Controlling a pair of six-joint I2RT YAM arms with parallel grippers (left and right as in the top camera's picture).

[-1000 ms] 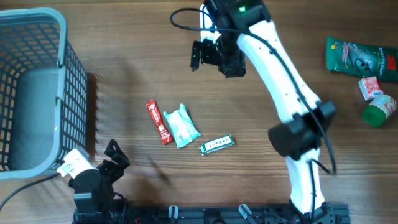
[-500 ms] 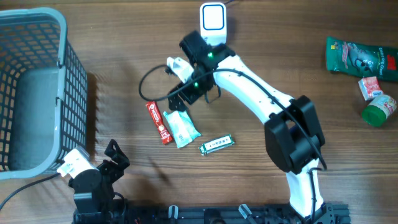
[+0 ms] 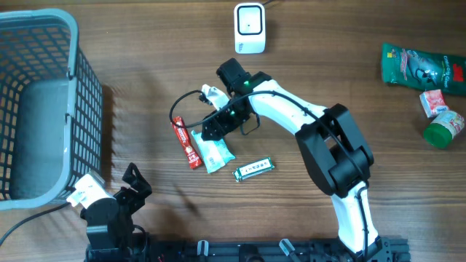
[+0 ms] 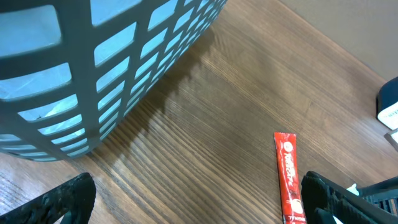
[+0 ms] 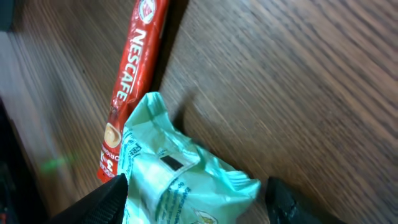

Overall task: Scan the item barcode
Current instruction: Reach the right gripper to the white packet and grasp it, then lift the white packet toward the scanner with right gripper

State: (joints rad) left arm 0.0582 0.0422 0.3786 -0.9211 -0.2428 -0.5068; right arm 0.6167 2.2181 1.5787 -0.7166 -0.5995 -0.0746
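Up close there's a crinkly mint-green packet point(image 5: 186, 180) lying on the wood table point(image 5: 298, 74), with a red Nescafe stick point(image 5: 134, 81) right up against its left edge and the right gripper point(image 5: 198, 202) straddling it, one dark finger either side.

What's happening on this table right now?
The right arm's tool sits low over a pale green packet, one finger on each side, not clamped on it. A red coffee stick lies right beside the packet. The white scanner stands at the far side of the table, with nothing held up to it. The left arm's tool rests open near the basket.
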